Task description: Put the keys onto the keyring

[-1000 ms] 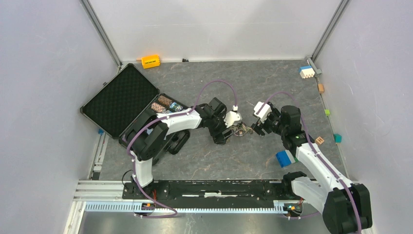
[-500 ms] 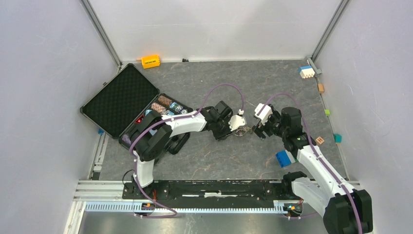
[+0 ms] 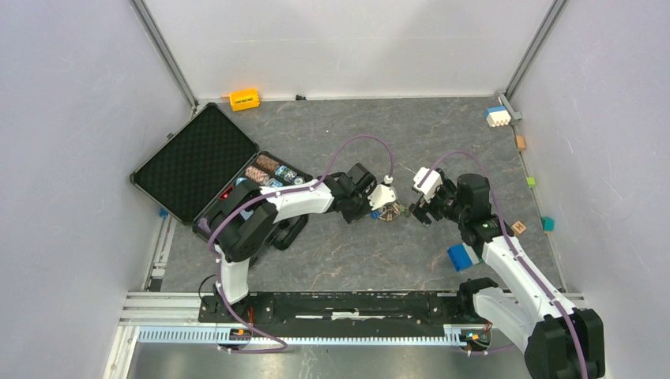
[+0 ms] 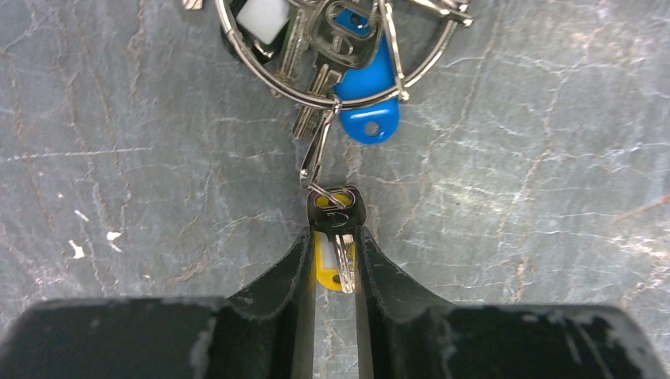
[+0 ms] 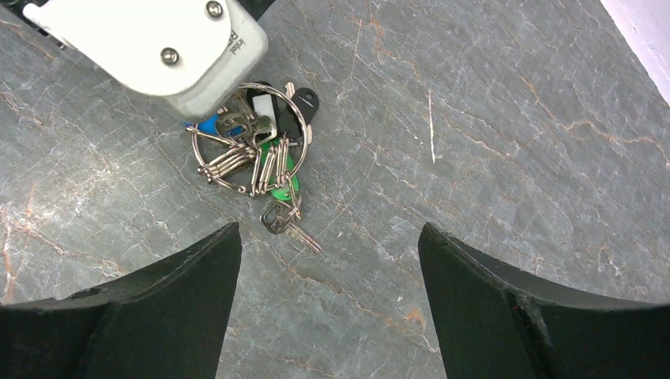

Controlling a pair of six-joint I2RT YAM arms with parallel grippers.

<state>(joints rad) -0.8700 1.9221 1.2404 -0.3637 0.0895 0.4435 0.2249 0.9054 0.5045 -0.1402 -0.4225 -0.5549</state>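
Left gripper [image 4: 336,246] pinches the yellow-tagged key [image 4: 336,208] just beside the keyring [image 4: 272,83]; right gripper [image 5: 328,268] hangs open above it. Pulling could drag the whole unpinned keyring along.

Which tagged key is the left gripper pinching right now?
The yellow-tagged key, clamped in the left gripper. The blue-tagged key lies free beyond the fingertips, and the green-tagged key sits ungripped in the bunch.
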